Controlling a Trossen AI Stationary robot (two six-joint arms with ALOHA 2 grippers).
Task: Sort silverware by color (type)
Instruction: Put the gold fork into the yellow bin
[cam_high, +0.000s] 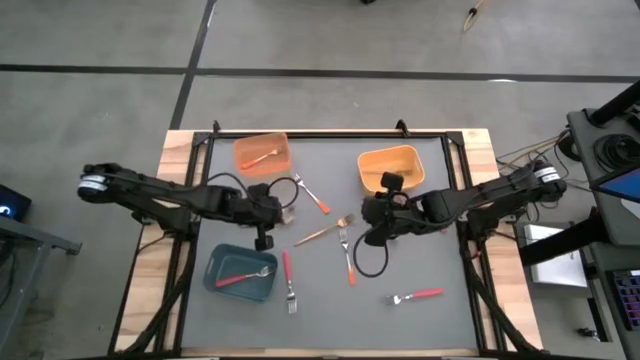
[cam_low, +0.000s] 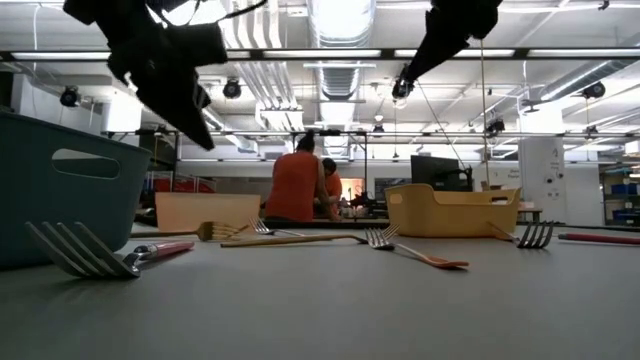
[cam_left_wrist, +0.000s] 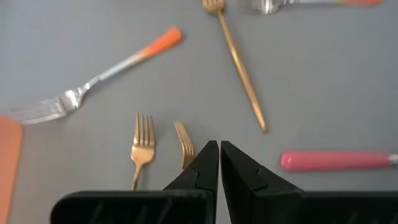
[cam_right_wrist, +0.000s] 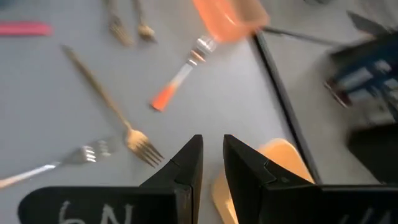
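Three bins sit on the grey tabletop (cam_high: 440, 330): a teal bin (cam_high: 240, 273) just below the left claw (cam_high: 264, 243), an orange bin (cam_high: 262, 153) up beyond it, and a yellow-orange bin (cam_high: 388, 168) just above the right claw (cam_high: 366, 238). Both claws hover above the mat near its middle, holding nothing; the left claw's jaws are pressed fully together, while the right claw (cam_right_wrist: 212, 149) shows a narrow gap between its fingers with nothing in it. Between the two claws lie a long gold fork (cam_high: 325, 232) and an orange-handled fork (cam_high: 347, 256); a red-handled fork (cam_high: 287, 280) lies just beneath the left claw's reach, another orange-handled fork (cam_high: 311, 193) sits above it, and a red-handled fork (cam_high: 416, 296) lies below the right claw, well apart from the rest. One fork already rests in the orange bin and one in the teal bin. In the left wrist view two short gold forks (cam_left_wrist: 143, 148) lie right ahead of the closed fingertips. These forks look thin, light, stiff and flat against the tabletop, probably slick on the metal, so I'd judge a pinch across the middle of the handle the safest hold; the jaws must open first.
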